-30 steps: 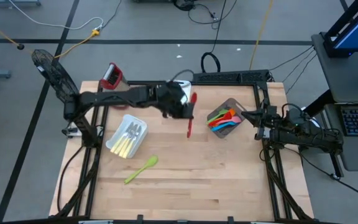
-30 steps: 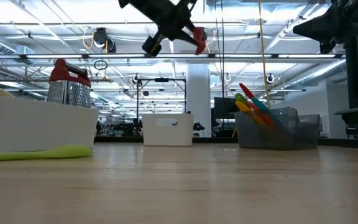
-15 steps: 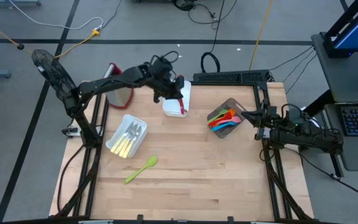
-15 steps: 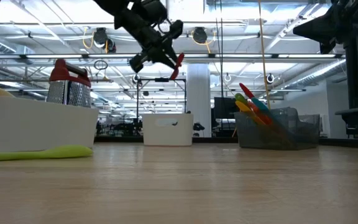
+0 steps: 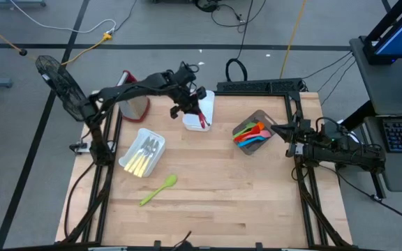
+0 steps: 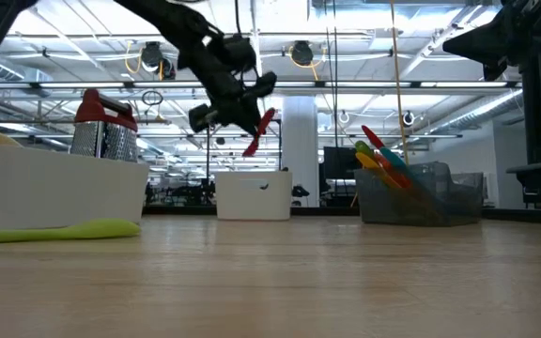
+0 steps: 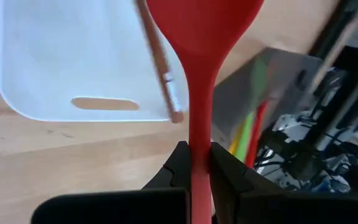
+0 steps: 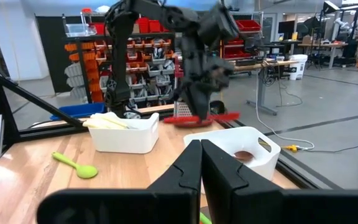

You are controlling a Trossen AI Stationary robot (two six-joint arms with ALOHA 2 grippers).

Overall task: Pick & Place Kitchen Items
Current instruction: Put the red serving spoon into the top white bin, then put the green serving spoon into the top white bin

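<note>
Red spatula [image 5: 202, 118] clamped in left gripper [image 5: 191, 110], seen from above hovering over white bin [image 5: 208, 104]; right gripper [image 5: 289, 139] shut, empty, parked well apart. From table level, tilted above the bin, so may strike its rim and bounce out on release.

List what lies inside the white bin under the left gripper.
In the white bin, one slim brown-handled utensil shows. The red spatula held by the left gripper covers part of the bin, hiding whatever lies beneath it.
</note>
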